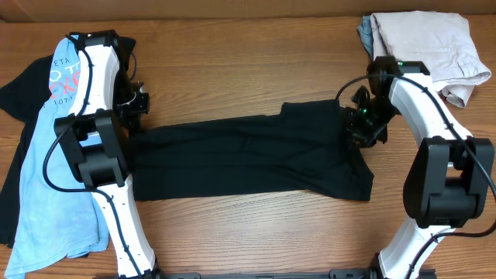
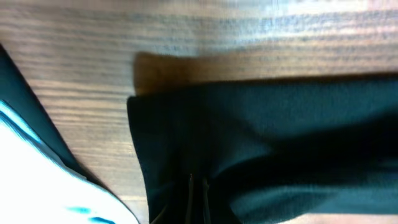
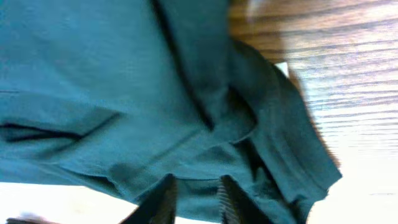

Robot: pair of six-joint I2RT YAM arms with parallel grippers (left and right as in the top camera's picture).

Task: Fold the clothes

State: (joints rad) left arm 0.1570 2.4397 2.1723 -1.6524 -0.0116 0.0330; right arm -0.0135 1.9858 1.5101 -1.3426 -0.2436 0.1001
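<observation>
A dark teal-black garment (image 1: 248,155) lies spread flat across the middle of the wooden table. My left gripper (image 1: 138,107) is at its left end. In the left wrist view the fingers (image 2: 198,190) are pressed close together with the garment's dark cloth (image 2: 280,124) pinched between them. My right gripper (image 1: 361,124) is at the garment's right end. In the right wrist view its fingers (image 3: 196,196) stand apart, with a fold of the garment's edge (image 3: 155,93) between them.
A pile with a light blue shirt (image 1: 43,178) on a black shirt (image 1: 19,89) lies at the left edge, and it also shows in the left wrist view (image 2: 37,168). Beige clothes (image 1: 426,46) lie at the back right. Bare wood (image 1: 232,62) lies behind the garment.
</observation>
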